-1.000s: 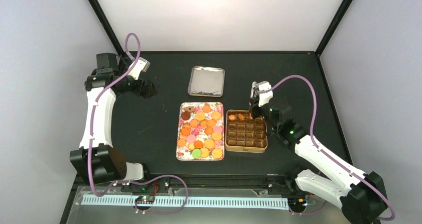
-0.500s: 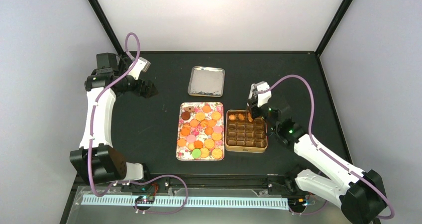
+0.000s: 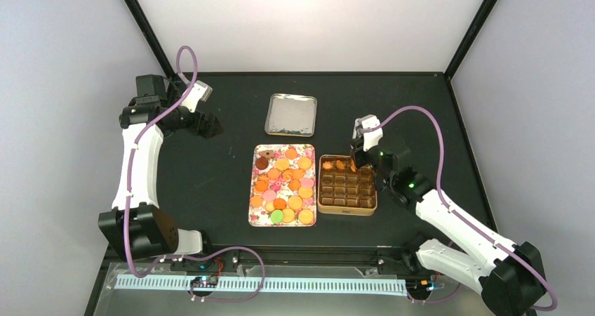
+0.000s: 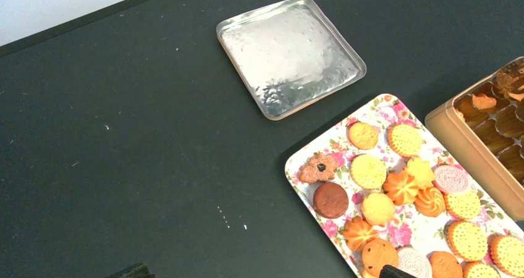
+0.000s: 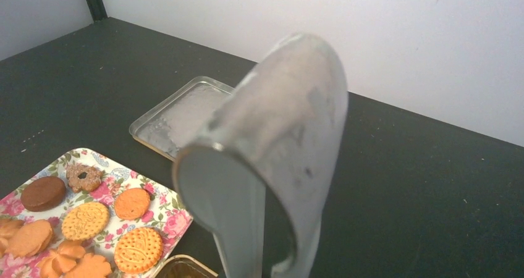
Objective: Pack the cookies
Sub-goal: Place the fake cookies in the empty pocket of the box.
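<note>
Cookies [image 3: 283,184] fill the floral tray [image 3: 254,198] mid-frame, left of the right claw [image 3: 359,160] over the tin's [image 3: 347,210] top row; I cannot tell whether that claw is closed. The left claw [image 3: 211,126], upper left, stands apart.

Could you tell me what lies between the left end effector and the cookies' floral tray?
Only bare table separates the left end effector from the floral tray, per the top view.

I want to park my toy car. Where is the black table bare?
Biggest bare patch: left of the flowery tray, up to the left arm. Also bare: the strip between tray, tin and the near edge, and right of the silver lid. Crowded: the thin gap between tray and tin; the right gripper hangs over the tin.
</note>
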Controlling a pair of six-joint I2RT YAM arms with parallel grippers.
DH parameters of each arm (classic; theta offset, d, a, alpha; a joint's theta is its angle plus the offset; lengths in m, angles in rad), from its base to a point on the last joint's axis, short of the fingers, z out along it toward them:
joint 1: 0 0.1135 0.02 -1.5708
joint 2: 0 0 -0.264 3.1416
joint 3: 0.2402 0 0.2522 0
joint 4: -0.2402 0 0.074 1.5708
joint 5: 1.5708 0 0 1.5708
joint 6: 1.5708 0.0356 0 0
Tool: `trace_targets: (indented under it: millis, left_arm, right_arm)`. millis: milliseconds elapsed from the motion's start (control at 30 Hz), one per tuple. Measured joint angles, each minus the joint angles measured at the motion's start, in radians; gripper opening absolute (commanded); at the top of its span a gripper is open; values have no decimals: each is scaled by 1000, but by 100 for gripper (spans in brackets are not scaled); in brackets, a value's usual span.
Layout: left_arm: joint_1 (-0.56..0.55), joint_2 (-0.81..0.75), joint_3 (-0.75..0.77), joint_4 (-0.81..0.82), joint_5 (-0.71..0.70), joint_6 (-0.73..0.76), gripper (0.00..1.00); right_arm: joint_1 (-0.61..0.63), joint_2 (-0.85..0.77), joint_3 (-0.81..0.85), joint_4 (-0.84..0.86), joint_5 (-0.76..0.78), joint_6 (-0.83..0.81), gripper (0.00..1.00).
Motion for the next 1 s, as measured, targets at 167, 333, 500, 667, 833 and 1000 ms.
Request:
trace_targets:
  millis: [167,333,500,667,833,1000]
  left_arm:
    - [0,0,0,0,2,3,97]
    - [0,0,0,-1,7,4,97]
    - [0,0,0,-3,8,10,97]
    - [0,0,0,-5,10,15,97]
    - [0,0,0,-6,11,18,97]
    - [0,0,0,-19,14,20,96]
  right_arm:
    - [0,6,15,-20,-7,-6,3]
    - [0,3,33,-34,-27,-52,1]
    - [0,40,81,-82,-85,-110,1]
    - [0,83,105,-116,-144,-171,1]
    - [-17,84,106,-132,-193,-224,5]
    - [-32,84,111,-143,-224,-247,17]
